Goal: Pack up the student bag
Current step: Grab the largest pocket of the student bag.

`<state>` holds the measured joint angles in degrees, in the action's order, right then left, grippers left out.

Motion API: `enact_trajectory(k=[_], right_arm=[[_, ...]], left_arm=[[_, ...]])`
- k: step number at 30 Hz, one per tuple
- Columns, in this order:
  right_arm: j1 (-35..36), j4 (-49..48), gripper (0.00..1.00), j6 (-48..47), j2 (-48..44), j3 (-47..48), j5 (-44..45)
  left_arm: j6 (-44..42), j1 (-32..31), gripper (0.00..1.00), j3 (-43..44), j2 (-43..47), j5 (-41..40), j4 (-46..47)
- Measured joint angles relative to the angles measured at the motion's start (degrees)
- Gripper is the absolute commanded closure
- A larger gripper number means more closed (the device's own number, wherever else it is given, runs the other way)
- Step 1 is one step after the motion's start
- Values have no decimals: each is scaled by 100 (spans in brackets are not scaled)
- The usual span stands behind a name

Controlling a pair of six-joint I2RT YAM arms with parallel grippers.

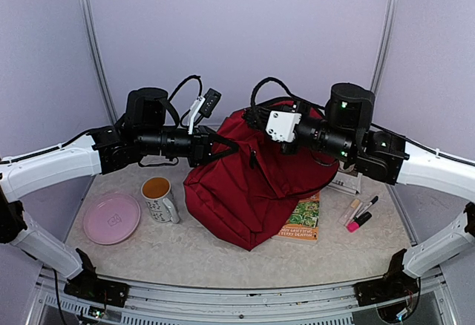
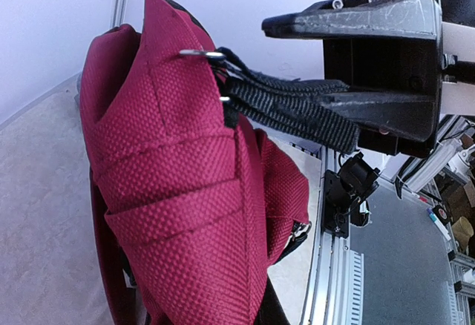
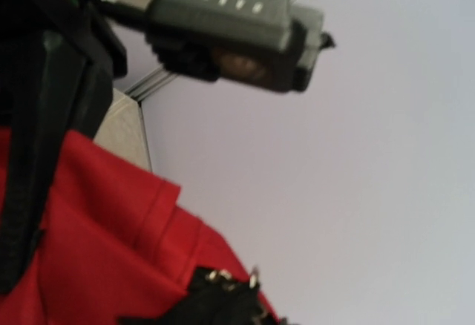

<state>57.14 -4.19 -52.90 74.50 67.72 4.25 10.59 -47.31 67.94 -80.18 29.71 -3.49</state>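
Observation:
The dark red student bag (image 1: pixel 249 184) stands slumped at mid-table. My left gripper (image 1: pixel 225 147) is at its upper left corner. Its fingers are nearly closed on the bag. A black webbing strap (image 2: pixel 289 102) with metal rings runs from the bag (image 2: pixel 171 191) onto my right gripper's lower finger. My right gripper (image 1: pixel 256 119) is at the bag's top edge. In the blurred right wrist view only one black finger (image 3: pixel 52 80) shows, above red fabric (image 3: pixel 96 251) and a black strip (image 3: pixel 15 221); its grip is hidden.
A pink plate (image 1: pixel 111 219) and a patterned mug (image 1: pixel 159 199) stand left of the bag. A green book (image 1: pixel 303 218) lies partly under its right side. A pink highlighter (image 1: pixel 359 222), a black marker (image 1: pixel 368 205) and a beige stick (image 1: pixel 350 210) lie at the right.

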Motion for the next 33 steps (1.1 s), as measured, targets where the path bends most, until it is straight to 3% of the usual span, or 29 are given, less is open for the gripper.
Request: enact_trajectory(k=[6,12,26,29,32,33], right_arm=[[0,55,90,-7,2,151,-138],[0,166,83,28,2,170,-140],[0,223,84,42,28,170,96],[0,221,87,22,101,170,164],[0,223,100,-9,175,170,229],[0,225,100,-9,188,170,243]], left_arm=[[-24,-2,100,0,0,2,0],[-42,-2,100,0,0,4,0],[-59,-4,100,0,0,118,0],[-63,-4,100,0,0,142,0],[-66,-7,100,0,0,142,0],[-66,-7,100,0,0,142,0]])
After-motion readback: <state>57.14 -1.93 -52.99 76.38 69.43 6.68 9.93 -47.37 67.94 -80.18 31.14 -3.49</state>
